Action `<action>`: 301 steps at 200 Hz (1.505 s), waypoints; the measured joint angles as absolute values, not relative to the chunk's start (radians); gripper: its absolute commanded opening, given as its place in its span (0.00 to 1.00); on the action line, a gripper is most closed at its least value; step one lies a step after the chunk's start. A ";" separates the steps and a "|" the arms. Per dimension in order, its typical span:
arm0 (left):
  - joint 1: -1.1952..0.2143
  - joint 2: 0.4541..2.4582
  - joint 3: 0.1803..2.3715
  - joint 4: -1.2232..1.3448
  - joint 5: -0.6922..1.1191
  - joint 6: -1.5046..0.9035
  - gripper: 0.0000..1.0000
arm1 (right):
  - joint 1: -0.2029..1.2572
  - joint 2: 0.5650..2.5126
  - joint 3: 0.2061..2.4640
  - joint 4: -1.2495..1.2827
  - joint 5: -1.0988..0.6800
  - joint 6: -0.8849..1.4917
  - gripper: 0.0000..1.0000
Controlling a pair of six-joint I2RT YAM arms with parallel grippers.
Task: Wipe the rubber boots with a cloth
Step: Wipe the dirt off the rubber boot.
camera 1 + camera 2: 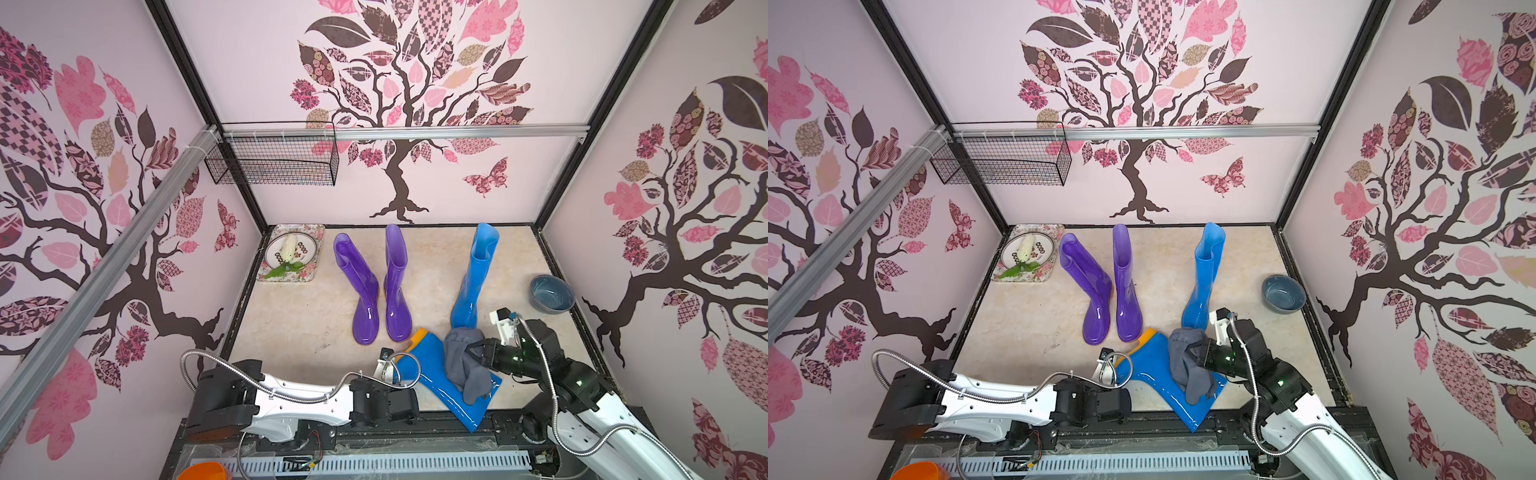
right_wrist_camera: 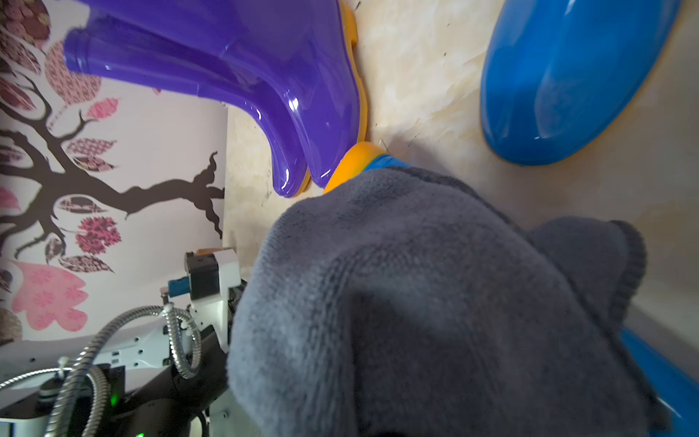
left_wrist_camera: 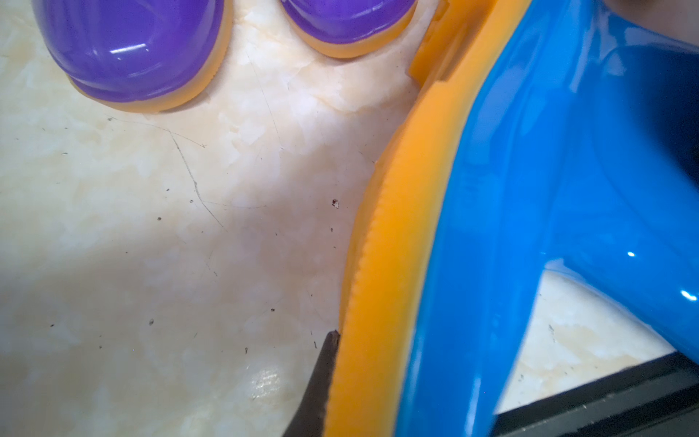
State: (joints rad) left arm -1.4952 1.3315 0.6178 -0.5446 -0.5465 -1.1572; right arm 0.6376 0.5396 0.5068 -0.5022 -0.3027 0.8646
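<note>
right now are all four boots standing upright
No, one blue boot lies on its side at the front edge of the table, with the cloth draped over it.

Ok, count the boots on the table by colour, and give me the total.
Purple boots: 2, both standing
Blue boots: 2, one standing, one lying down
Total: 4

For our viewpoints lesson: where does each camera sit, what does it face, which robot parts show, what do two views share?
Top views: overhead, looking down at the table; left arm, right arm show.
Left wrist: facing the lying blue boot; one finger shows.
Right wrist: facing the cloth; left arm shows.
Wrist views share the purple boots.
</note>
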 measured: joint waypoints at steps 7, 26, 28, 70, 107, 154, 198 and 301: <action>-1.495 1.328 0.612 -0.539 -0.546 -1.151 0.00 | 0.697 0.577 0.500 -0.459 -0.267 0.875 0.00; -1.495 1.310 0.592 -0.514 -0.544 -1.137 0.00 | 0.855 0.686 0.470 -0.344 -0.173 0.903 0.00; -1.495 1.308 0.589 -0.511 -0.544 -1.135 0.00 | 0.865 0.698 0.468 -0.333 -0.168 0.906 0.00; -1.495 1.273 0.545 -0.459 -0.537 -1.113 0.00 | 1.103 1.057 0.448 -0.041 -0.078 0.942 0.00; -1.497 1.245 0.515 -0.432 -0.536 -1.089 0.00 | 1.171 1.234 0.516 0.105 -0.070 0.946 0.00; -1.495 1.198 0.468 -0.378 -0.522 -1.056 0.00 | 0.905 1.163 0.474 0.120 -0.085 0.894 0.00; -1.493 1.180 0.452 -0.355 -0.514 -1.035 0.00 | 0.952 1.194 0.509 0.064 -0.082 0.818 0.00; -1.495 1.123 0.448 -0.421 -0.514 -1.102 0.00 | 0.979 1.156 0.433 0.188 -0.174 0.871 0.00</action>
State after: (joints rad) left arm -1.4952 1.1233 0.4480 -0.4210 -0.5140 -1.1019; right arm 0.9791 1.1557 0.4328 0.1883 -0.1738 0.8707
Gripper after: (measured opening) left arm 0.131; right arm 0.100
